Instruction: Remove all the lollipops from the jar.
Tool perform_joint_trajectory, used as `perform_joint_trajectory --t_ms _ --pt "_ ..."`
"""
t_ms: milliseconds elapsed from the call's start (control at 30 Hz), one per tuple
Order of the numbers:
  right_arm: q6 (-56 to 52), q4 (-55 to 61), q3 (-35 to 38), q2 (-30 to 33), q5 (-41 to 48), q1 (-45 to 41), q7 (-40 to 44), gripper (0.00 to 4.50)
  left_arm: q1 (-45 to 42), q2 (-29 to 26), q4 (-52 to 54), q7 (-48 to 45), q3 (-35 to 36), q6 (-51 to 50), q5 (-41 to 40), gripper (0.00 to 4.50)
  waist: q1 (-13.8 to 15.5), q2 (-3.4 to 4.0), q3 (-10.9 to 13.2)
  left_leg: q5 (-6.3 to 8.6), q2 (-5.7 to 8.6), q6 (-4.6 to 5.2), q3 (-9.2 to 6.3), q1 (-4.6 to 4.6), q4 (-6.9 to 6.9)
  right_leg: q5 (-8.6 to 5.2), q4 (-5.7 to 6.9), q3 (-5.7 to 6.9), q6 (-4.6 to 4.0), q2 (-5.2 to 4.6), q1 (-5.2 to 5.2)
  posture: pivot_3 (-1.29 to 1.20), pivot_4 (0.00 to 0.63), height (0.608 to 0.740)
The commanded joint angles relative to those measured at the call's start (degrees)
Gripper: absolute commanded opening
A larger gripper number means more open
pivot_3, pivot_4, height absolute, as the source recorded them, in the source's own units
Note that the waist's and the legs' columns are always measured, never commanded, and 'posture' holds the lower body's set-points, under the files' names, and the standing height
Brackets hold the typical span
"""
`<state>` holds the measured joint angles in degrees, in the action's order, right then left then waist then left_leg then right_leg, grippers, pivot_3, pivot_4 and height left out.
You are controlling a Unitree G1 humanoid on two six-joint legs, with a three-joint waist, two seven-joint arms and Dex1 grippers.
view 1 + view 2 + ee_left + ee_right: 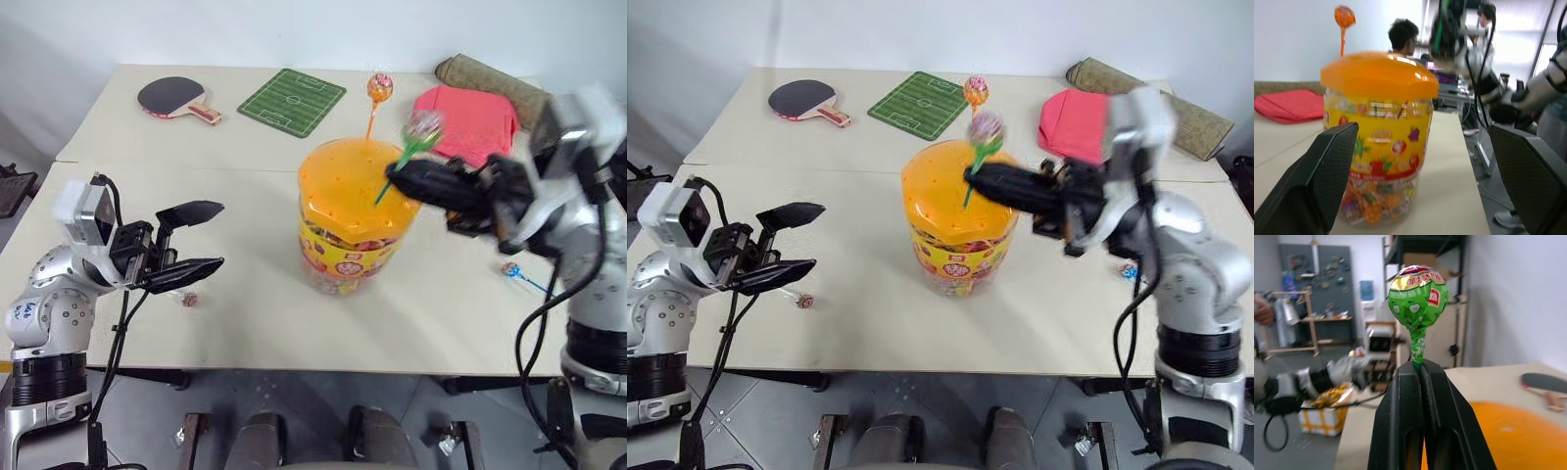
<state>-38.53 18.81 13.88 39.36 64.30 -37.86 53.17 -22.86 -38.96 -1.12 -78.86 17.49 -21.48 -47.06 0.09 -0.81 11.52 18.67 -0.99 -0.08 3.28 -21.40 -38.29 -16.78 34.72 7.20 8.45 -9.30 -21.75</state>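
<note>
The right gripper is clamped on the green stick of a green-wrapped lollipop, which is held above the domed orange lid of the jar, the stick's lower end hanging just over the lid. An orange lollipop is seen standing upright with its stick in the far side of the lid. The jar stands near the middle of the worktop, its clear lower part showing loose sweets. The left gripper is held well above the worktop, well to the left of the jar, with its jaws spread and nothing between them. A small wrapped lollipop lies on the worktop just beside it, and a blue-stick lollipop lies to the right of the jar. At the far edge a table-tennis bat, a green football-pitch mat, a red cloth and a rolled mat are laid.
</note>
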Motion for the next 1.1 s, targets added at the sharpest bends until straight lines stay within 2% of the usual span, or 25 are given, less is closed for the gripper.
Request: perform_joint_trajectory --t_ms 33,133,200,300,400,500,667,733,833,933,1033,1100 --pt "-5.33 -3.2 8.31 6.36 4.87 -0.03 -5.17 0.01 -2.2 0.62 0.45 -2.0 -1.33 3.95 1.82 4.5 0.24 0.0 0.0 0.0 0.01 0.0 0.01 -0.02 0.0 0.0 -0.03 -0.01 0.0 -0.01 -0.01 0.0 0.15 0.74" --pt "-8.67 -12.49 10.81 20.11 -5.64 6.89 -2.83 0.01 -2.05 0.13 1.42 -4.04 -3.7 5.66 3.89 4.5 1.37 -0.01 -0.01 0.05 0.05 0.09 0.03 -0.11 -0.07 0.01 -0.11 -0.01 0.01 -0.03 -0.02 0.0 0.15 0.74" --pt "-7.08 -16.21 10.14 24.98 -11.41 10.85 -1.57 0.01 -1.61 -0.11 2.05 -4.17 -4.29 6.02 4.58 4.5 1.34 -0.02 -0.01 0.12 0.05 0.17 0.09 -0.1 -0.05 0.01 -0.18 -0.01 0.03 -0.04 -0.01 0.0 0.15 0.74" --pt "-2.53 -25.36 4.91 31.53 -26.08 18.79 -3.96 0.01 -0.67 -2.55 2.19 -5.98 -6.93 8.68 9.33 4.5 1.18 -0.01 -0.01 0.13 0.04 0.18 0.34 -0.1 0.05 0.02 -0.28 -0.07 0.04 -0.04 -0.11 0.0 0.15 0.74" --pt "1.16 -30.83 -0.12 32.15 -34.78 20.84 -5.94 0.01 -0.26 -2.86 2.67 -5.01 -7.1 8.66 9.74 4.5 0.81 0.02 -0.01 0.13 0.03 0.18 0.57 -0.13 0.11 0.03 -0.26 -0.19 0.05 -0.05 -0.29 0.0 0.15 0.74" --pt "4.81 -35.57 -4.43 30.97 -40.17 21.93 -3.82 0.01 0.44 -3.14 3.49 -4.5 -6.62 8.27 9.15 4.5 0.09 0.12 -0.02 0.13 0.01 0.17 0.78 -0.27 0.05 0.03 -0.07 -0.36 0.05 -0.07 -0.6 0.0 0.15 0.74" --pt "8.07 -42.01 -8.71 29.9 -45.82 21.89 0.04 0.01 1.76 -3.39 6.2 -2.99 -5.29 7.12 7.77 4.5 -0.21 0.15 -0.01 0.12 -0.01 0.16 0.79 -0.31 -0.03 0.03 0.03 -0.37 0.05 -0.07 -0.67 0.0 0.15 0.74" --pt "11.09 -43.34 -8.22 29.17 -46.71 22.2 0.87 0.01 2.07 -3.47 7.15 -2.62 -4.65 6.81 7.08 4.5 -0.18 0.16 0.0 0.12 -0.01 0.17 0.79 -0.31 -0.05 0.03 0.04 -0.38 0.05 -0.07 -0.67 0.0 0.15 0.74" --pt "10.02 -42.57 -5.7 28.98 -44.88 23.26 3.82 0.67 2.35 -3.1 8.37 -0.94 -2.59 5.03 4.54 4.5 -0.14 0.16 -0.01 0.12 -0.01 0.17 0.78 -0.32 -0.12 0.03 0.04 -0.38 0.05 -0.07 -0.65 0.0 0.15 0.74" --pt "13.55 -42.78 -2.25 27.95 -44.71 23.97 3.75 1.69 2.72 -2.12 9.14 -0.17 -0.82 4.92 2.4 4.5 0.0 0.17 -0.01 0.13 -0.02 0.17 0.73 -0.36 -0.2 0.03 0.06 -0.37 0.05 -0.07 -0.64 0.0 0.15 0.74" --pt "24.65 -42.78 6.23 27.43 -40.95 27.81 12.08 2.77 3.99 -1.5 9.76 2.58 0.98 3.44 0.67 4.5 0.29 0.26 -0.01 0.13 -0.01 0.18 0.67 -0.49 -0.35 0.03 0.06 -0.34 0.06 -0.08 -0.65 0.0 0.15 0.74" --pt "27.15 -41.31 9.57 26.82 -37.74 27.79 16.75 3.44 4.19 -1.21 9.49 5.05 2.27 0.88 -1.63 4.5 0.27 0.27 -0.01 0.14 -0.01 0.19 0.63 -0.54 -0.42 0.04 0.07 -0.32 0.07 -0.07 -0.66 0.0 0.15 0.74"
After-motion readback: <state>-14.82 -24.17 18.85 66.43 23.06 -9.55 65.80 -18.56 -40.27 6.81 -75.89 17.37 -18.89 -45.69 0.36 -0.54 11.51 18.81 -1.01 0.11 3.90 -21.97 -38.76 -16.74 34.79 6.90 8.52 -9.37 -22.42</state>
